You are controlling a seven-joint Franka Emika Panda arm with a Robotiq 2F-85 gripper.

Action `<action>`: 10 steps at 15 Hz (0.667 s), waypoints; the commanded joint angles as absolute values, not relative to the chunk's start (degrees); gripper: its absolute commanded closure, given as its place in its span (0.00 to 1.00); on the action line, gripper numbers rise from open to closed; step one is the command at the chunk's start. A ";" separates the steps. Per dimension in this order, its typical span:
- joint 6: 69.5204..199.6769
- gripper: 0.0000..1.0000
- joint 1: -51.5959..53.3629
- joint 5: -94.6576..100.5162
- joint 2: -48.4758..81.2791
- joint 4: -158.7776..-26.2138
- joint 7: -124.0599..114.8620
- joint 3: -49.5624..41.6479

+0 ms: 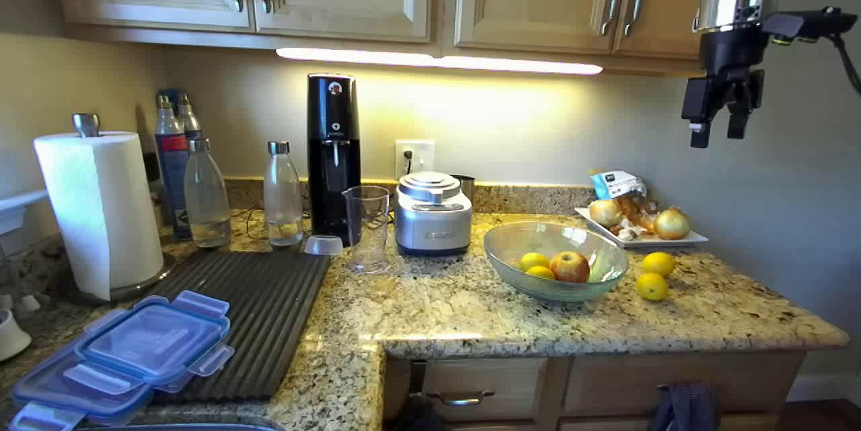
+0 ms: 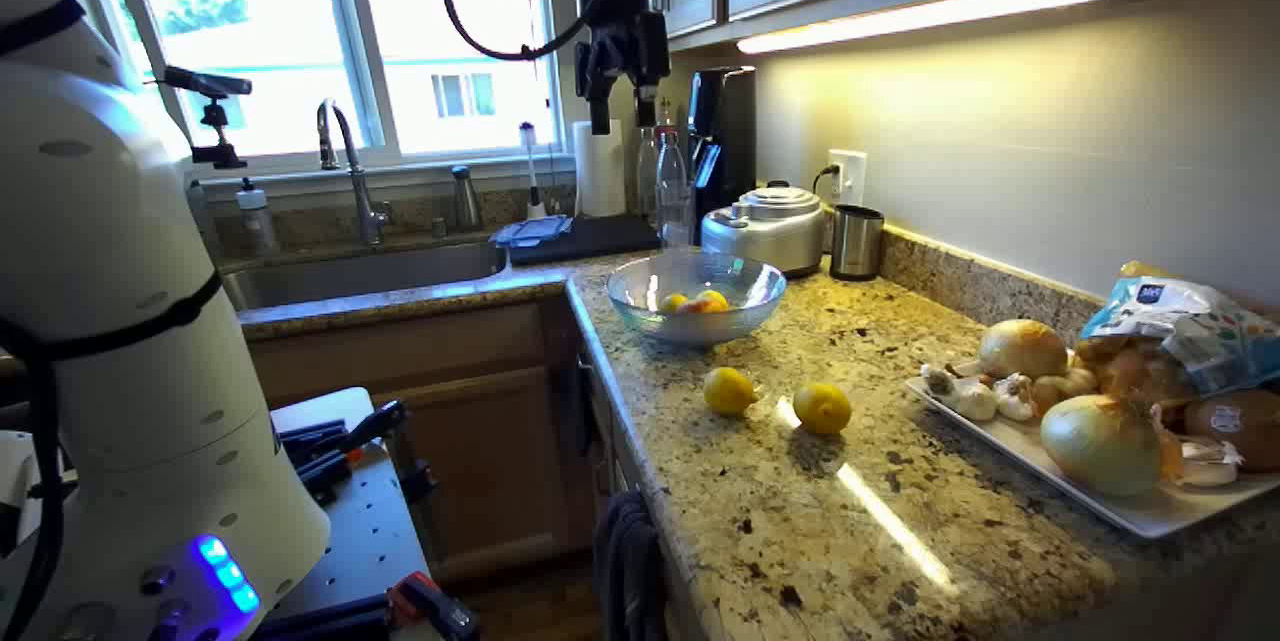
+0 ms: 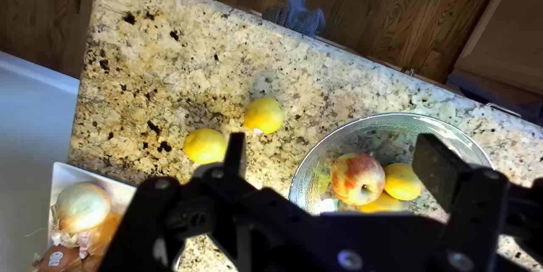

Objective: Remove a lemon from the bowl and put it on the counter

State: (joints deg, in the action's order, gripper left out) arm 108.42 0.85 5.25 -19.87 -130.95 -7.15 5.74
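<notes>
The clear glass bowl point(image 1: 565, 291) stands on the speckled granite counter point(image 1: 437, 313) and shows in all views. In the wrist view, two lemons, one point(image 3: 403, 182) and another point(image 3: 382, 205), lie in it against a reddish-yellow apple point(image 3: 357, 178); the second is partly hidden. Two more lemons, one point(image 2: 728, 391) and another point(image 2: 822, 408), lie on the counter beside the bowl, apart from each other. My gripper point(image 1: 718, 138) is open and empty, high above the counter. It also shows open in an exterior view point(image 2: 623, 116). In the wrist view its fingers point(image 3: 331, 138) are wide apart.
A white plate point(image 2: 1150, 519) of onions and garlic stands near the wall. A silver appliance point(image 1: 434, 226), a clear pitcher point(image 1: 367, 232) and a steel cup point(image 2: 857, 246) stand beyond the bowl. Upper cabinets point(image 1: 538, 1) hang over the counter. A towel point(image 2: 630, 561) hangs at its front.
</notes>
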 commanded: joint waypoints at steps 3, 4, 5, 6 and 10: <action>108.29 0.00 1.34 5.38 -19.76 -130.84 -7.28 5.33; 108.29 0.00 1.34 5.38 -19.76 -130.84 -7.28 5.33; 108.62 0.00 1.26 5.75 -19.49 -130.73 -7.68 5.49; 108.95 0.00 1.08 6.37 -18.76 -130.53 -8.53 5.77; 114.72 0.00 1.26 5.69 -15.52 -131.37 -10.78 6.00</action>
